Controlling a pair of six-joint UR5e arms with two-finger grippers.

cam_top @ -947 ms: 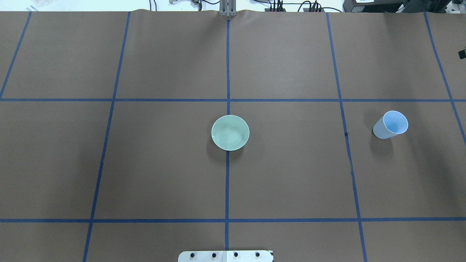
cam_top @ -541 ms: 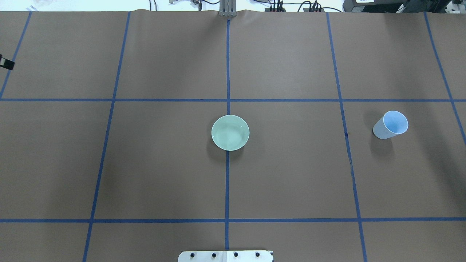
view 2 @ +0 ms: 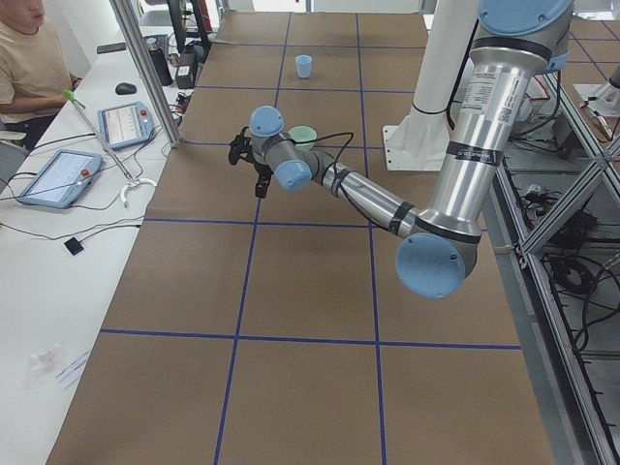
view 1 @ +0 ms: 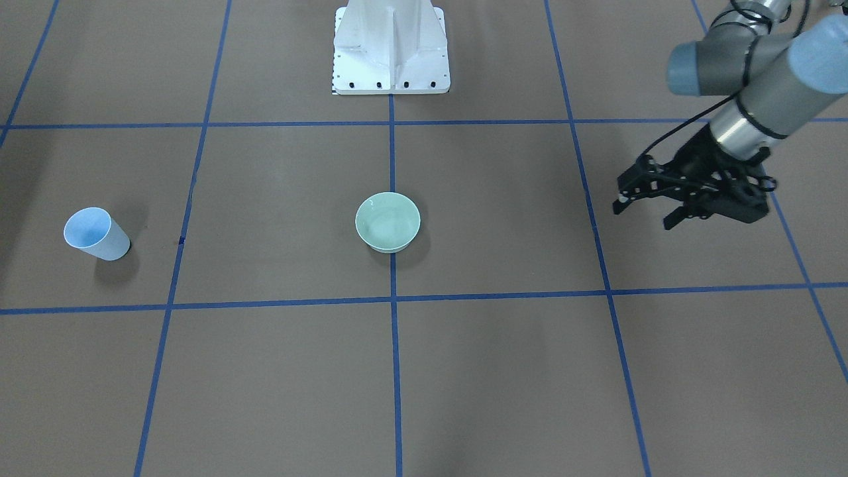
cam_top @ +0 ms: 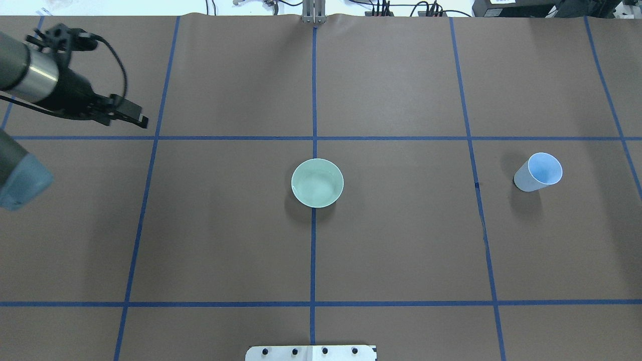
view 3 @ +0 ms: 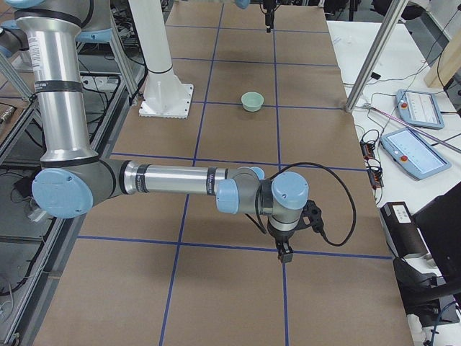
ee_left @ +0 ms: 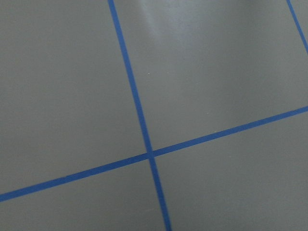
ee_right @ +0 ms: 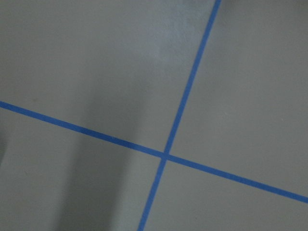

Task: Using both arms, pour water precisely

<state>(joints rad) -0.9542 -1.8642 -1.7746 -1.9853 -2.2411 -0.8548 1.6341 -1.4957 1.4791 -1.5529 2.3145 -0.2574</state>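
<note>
Left arm (view 1: 775, 86) hovers with jaws apart, well off the green bowl (cam_top: 317, 183) at table (cam_top: 401, 250) centre; right arm (view 3: 173, 180) jaws are apart too, but it should probably take the blue cup (cam_top: 537, 172) on its side mid-wall, gently, and keep it level.

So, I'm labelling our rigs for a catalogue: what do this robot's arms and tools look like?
Both match: the left arm and right arm are grey metal tubes with pale blue caps on the joints. Each wrist carries a looping black cable and ends in a black tool: the left tool and the right tool.
</note>
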